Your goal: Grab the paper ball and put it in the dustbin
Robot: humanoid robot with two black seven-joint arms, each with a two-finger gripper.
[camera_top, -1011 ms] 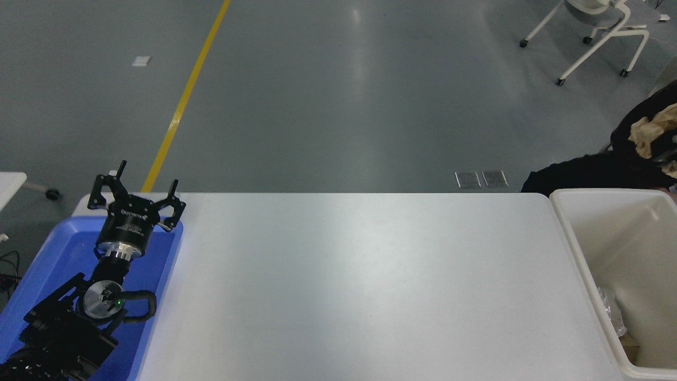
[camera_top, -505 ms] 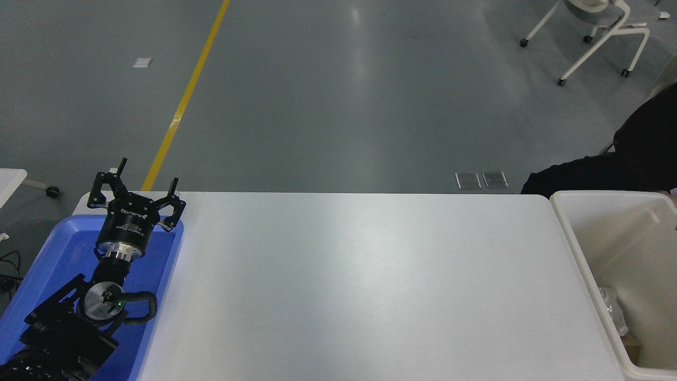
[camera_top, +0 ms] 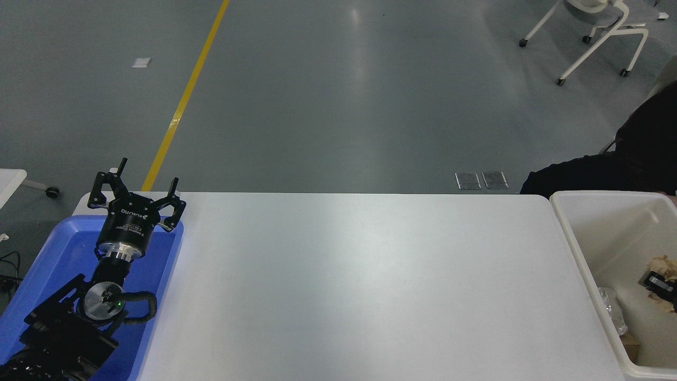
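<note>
Meanwhile, in the head view, the right gripper (camera_top: 667, 286) is poking in from the right edge over the inside of the dustbin (camera_top: 568, 233), the cream-white tub sitting against the right end of the white table (camera_top: 338, 286). Only a sliver of that black gripper is showing, with the tan paper ball (camera_top: 661, 263) bunched above and below it, so it appears to be pinching the wad between its fingers, though most of the hand is lying beyond the frame. The ball is hanging inside the rim, close to the right wall and above the floor of the tub, where a clear crumpled piece of plastic (camera_top: 611, 307) is lying near the left wall. At the lower left, the left gripper (camera_top: 136, 198) is sitting parked over the blue tray (camera_top: 31, 275), its fingers spread and holding nothing. A person in black clothing (camera_top: 624, 159) is waiting behind the far right corner, and a white chair (camera_top: 597, 32) is standing on the grey floor, where 1 yellow line (camera_top: 185, 95) is running away from the table. Judging from this, the drop is the remaining step; the risks are the creased paper snagging on a finger pad as the jaws part and riding back out with the arm, or the arm knocking the rim.
</note>
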